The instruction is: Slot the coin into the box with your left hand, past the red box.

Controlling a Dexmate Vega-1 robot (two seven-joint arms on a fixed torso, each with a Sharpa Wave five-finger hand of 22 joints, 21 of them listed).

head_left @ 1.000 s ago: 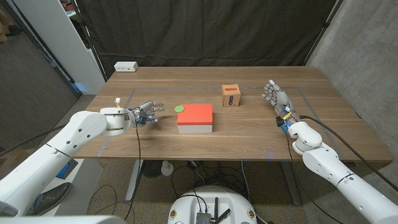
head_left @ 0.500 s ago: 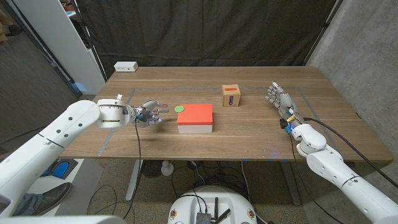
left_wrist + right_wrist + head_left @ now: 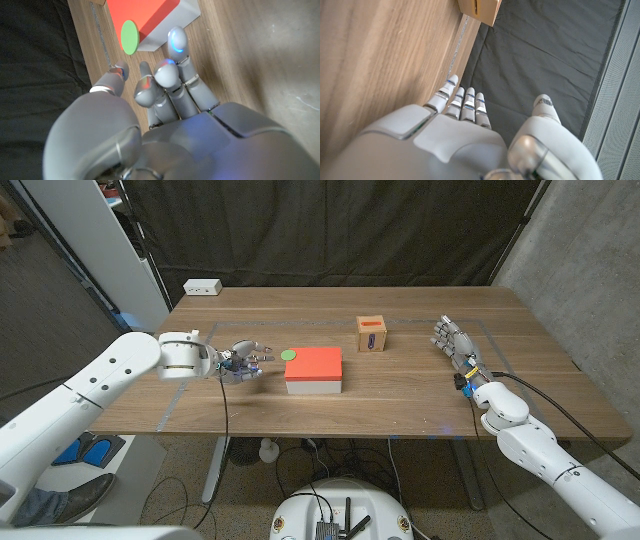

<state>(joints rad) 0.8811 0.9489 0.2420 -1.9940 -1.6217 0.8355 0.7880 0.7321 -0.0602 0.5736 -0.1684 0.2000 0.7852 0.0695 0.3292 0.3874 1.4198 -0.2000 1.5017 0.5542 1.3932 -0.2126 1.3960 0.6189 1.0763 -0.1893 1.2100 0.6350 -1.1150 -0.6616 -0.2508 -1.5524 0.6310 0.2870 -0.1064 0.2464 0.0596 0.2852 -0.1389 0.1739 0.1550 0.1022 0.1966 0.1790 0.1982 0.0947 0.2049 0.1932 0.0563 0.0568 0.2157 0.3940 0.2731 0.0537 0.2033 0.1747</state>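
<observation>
The left hand point(image 3: 240, 361) is hovering over the wooden counter point(image 3: 400, 395) just beside the red box point(image 3: 314, 367), with its fingers point(image 3: 178, 42) spread and reaching toward the box's near corner; it is grasping nothing. In the left wrist view the same hand point(image 3: 165, 85) is showing its fingertips apart, one lit blue and one lit red, pointing at the green coin point(image 3: 129, 37). The coin point(image 3: 289, 354) is lying flat on the far left corner of the red box's lid, jutting out over the counter. The box itself is showing a red top over a pale grey base. Well apart from it, toward the far right, a small wooden box point(image 3: 372, 334) is standing upright with a red patch on its top and a dark purple patch on its front face; no readable writing is showing on it. The right hand point(image 3: 452, 339) is waiting near the right edge of the counter, standing on its edge with fingers straight and together, released and holding nothing. In the right wrist view that hand point(image 3: 462, 107) is pointing along the counter edge toward the wooden box point(image 3: 480, 9). A small white device point(image 3: 202, 287) is sitting at the far left corner of the counter; any label on it is too small to read.
</observation>
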